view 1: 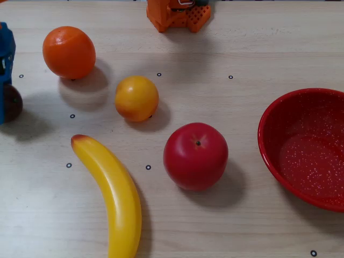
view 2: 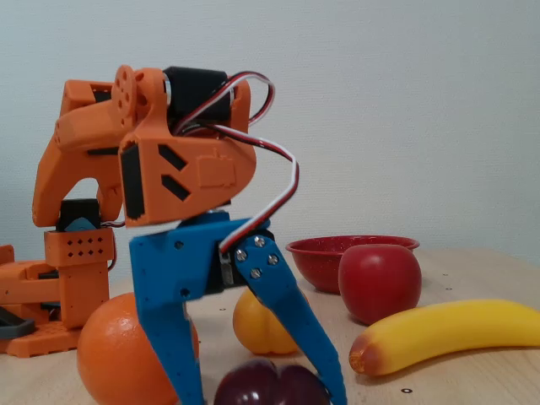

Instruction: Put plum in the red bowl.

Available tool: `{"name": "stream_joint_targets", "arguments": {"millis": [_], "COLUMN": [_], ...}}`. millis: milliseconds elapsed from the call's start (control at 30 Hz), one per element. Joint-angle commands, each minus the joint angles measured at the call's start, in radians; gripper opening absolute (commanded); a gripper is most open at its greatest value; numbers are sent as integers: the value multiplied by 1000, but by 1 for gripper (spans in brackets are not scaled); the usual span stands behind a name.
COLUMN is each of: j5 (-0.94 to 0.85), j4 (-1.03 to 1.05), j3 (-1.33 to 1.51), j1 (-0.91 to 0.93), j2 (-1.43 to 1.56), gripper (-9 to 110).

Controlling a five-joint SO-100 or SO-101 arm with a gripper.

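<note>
The end effector (view 2: 268, 398), seen in the fixed view, stood with its two blue fingers (view 2: 173, 337) spread apart and pointing down, one on each side of the plum (view 2: 272, 384); whether the fingers touched the fruit could not be told. No writing, brand or label could be read on any item.

The plum lay on the worktop (view 1: 215, 48) at the far left edge of the overhead view (view 1: 12, 102), partly covered there by a blue finger of the end effector (view 1: 5, 80), with little room between it and the frame edge. In the fixed view it sat low in the foreground, between the finger ends.

Nearest the plum in the overhead view was an orange (view 1: 69, 52), up and to its right; a smaller yellow-orange fruit (view 1: 136, 98) lay further right, apart from the orange. A banana (view 1: 110, 193) ran from mid-left down to the bottom edge. A red apple (view 1: 195, 156) stood near the centre, clear of the banana and the yellow-orange fruit.

The red bowl (view 1: 269, 145) occupied the right edge of the overhead view, cut by the frame, well apart from the plum, with the apple between them. A bare band of worktop ran along the top of that view, from the orange to above the bowl. The orange arm base (view 1: 177, 15) stood at the top edge.
</note>
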Motion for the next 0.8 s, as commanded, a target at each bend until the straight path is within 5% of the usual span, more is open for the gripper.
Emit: {"name": "stream_joint_targets", "arguments": {"millis": [0, 767], "j5": [32, 225], "j4": [37, 298], "j3": [-48, -106], "j1": [-18, -399], "j2": [288, 675], "gripper": [0, 0]}}
